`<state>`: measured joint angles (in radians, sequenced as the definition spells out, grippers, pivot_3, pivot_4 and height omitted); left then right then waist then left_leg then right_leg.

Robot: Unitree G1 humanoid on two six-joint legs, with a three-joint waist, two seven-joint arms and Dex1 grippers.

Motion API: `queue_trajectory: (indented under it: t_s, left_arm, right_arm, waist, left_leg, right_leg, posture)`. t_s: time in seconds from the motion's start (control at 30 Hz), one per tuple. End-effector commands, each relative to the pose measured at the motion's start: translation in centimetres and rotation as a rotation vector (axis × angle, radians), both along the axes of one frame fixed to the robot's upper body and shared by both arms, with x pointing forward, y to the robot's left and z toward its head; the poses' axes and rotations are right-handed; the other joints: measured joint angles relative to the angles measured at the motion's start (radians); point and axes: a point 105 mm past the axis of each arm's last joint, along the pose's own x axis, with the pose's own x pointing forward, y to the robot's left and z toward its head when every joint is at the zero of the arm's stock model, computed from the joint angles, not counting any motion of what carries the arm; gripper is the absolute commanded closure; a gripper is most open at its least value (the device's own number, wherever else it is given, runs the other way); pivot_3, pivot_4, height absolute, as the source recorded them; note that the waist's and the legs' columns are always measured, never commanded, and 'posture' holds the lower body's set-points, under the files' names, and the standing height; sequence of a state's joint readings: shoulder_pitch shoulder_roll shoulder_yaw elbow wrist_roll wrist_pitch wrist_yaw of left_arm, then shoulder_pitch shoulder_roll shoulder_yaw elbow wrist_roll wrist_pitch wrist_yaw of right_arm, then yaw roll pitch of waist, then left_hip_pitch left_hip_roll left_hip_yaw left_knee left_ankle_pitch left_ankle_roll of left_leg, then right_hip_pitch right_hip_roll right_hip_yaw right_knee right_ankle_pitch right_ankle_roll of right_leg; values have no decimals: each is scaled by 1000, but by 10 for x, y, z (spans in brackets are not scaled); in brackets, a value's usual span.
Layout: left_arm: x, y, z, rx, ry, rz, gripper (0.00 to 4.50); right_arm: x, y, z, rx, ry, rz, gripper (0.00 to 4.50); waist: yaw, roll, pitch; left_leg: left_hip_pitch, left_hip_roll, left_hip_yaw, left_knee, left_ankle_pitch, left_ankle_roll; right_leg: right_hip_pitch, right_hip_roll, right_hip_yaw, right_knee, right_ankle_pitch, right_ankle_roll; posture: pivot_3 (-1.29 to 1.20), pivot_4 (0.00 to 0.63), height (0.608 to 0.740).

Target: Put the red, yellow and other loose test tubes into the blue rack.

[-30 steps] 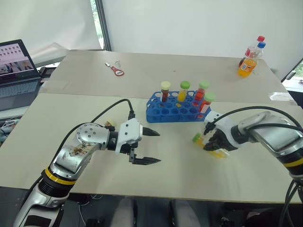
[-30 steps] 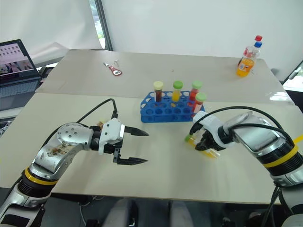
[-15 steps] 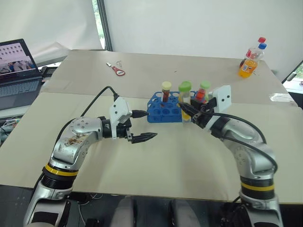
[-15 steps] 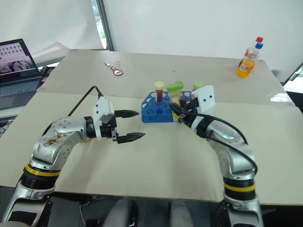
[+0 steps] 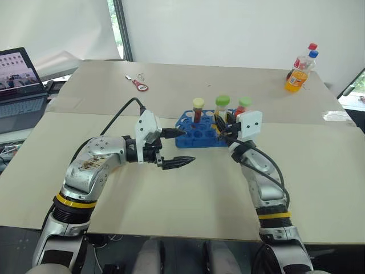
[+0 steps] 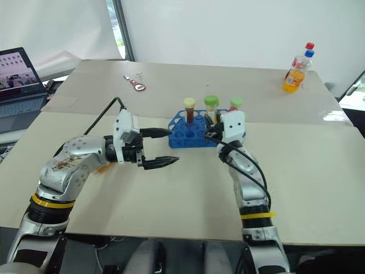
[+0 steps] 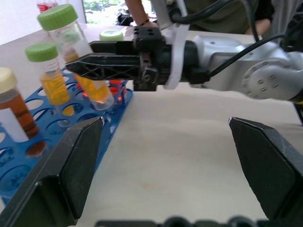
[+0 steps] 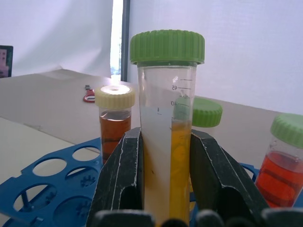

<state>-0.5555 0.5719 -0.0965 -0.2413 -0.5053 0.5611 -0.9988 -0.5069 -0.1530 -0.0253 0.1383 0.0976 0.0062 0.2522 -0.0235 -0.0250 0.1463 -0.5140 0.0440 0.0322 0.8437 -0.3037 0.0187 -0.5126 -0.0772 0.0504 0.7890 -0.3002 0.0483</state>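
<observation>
My right gripper point(image 8: 166, 137) is shut on a test tube point(image 8: 165, 118) with yellow liquid and a green cap. It holds the tube nearly upright, slightly tilted, at the near right side of the blue rack point(image 5: 197, 137). The tube's lower end point(image 7: 97, 94) hangs just over the rack's edge. Standing in the rack are a brown tube with a cream cap point(image 8: 113, 120), a yellow tube with a green cap point(image 7: 49, 80) and a red tube with a green cap point(image 8: 284, 161). My left gripper point(image 5: 188, 146) is open and empty, level with the rack's near left corner and pointing toward the right gripper point(image 7: 94, 64).
An orange soda bottle point(image 5: 299, 75) stands at the far right of the back table. A small red-handled tool point(image 5: 141, 85) lies at the far centre-left. An open laptop point(image 5: 20, 85) sits off the table's left edge. Bare tabletop point(image 5: 188, 194) lies in front of the rack.
My right arm swung up from the table right of the rack, turning the yellow tube from lying to nearly upright at the rack. The left gripper rose and moved a little toward the rack, still open.
</observation>
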Motion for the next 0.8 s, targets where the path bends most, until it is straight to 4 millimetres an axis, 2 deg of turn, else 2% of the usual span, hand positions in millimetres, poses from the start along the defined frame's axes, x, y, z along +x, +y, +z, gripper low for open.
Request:
queue_trajectory:
  t_s: [0.03,0.4,0.8]
  left_arm:
    - [-5,0,17,-9,-56,-14,0]
    - [-2,-2,22,-29,-47,17,0]
    - [1,-1,23,-27,-46,38,0]
  right_arm:
    - [3,-8,18,15,-87,-45,3549]
    - [4,2,4,-5,-66,-32,3558]
    - [0,3,1,-4,-78,-47,3566]
  waist:
    - [-1,0,0]
    - [-7,0,0]
    - [-14,0,0]
  left_leg:
    - [0,0,0,0,0,0]
    - [0,0,0,0,0,0]
    - [0,0,-1,0,0,0]
  right_leg:
    - [0,0,0,0,0,0]
    - [0,0,0,1,0,0]
    - [0,0,0,2,0,0]
  posture:
    - [0,150,662]
    - [0,150,662]
    - [0,150,662]
